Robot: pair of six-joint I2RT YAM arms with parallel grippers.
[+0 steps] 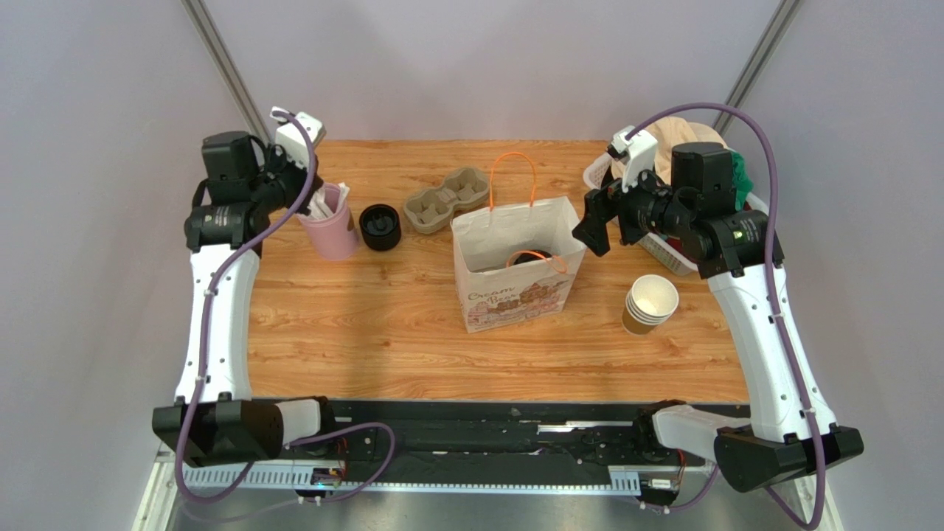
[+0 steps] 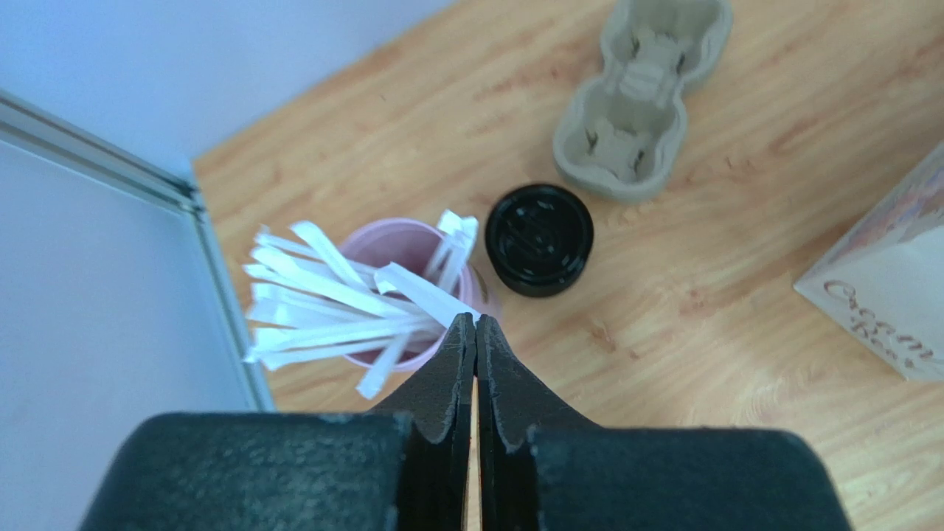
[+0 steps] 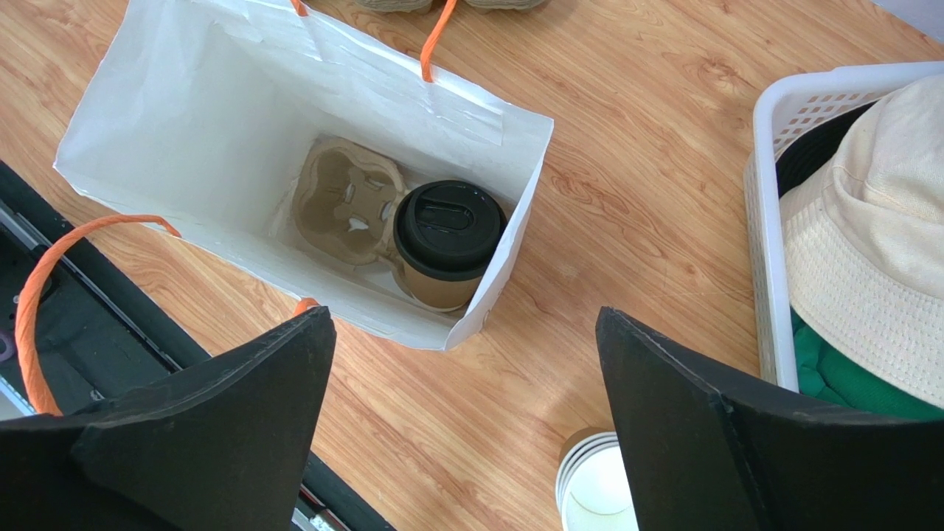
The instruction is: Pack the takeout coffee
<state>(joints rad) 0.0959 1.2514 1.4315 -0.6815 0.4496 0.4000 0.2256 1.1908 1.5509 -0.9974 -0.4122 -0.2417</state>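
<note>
The takeout coffee point(image 3: 449, 243), a brown paper cup with a black lid, stands in a pulp cup carrier point(image 3: 346, 199) inside the white paper bag point(image 3: 199, 100) with orange handles. In the top view the bag point(image 1: 516, 290) stands mid-table and only a dark bit of the lid point(image 1: 527, 258) shows. My right gripper point(image 3: 465, 332) is open and empty, held above the table just right of the bag; it also shows in the top view point(image 1: 592, 230). My left gripper point(image 2: 475, 323) is shut on a white straw, above the pink cup of white straws point(image 2: 366, 297), at the table's far left point(image 1: 290, 190).
A pile of black lids point(image 1: 380, 227) and an empty pulp carrier point(image 1: 445, 199) lie at the back left. A stack of lidless brown cups point(image 1: 649, 303) stands right of the bag. A white basket point(image 3: 776, 221) holds a beige hat point(image 3: 875, 243) and green cloth at the right.
</note>
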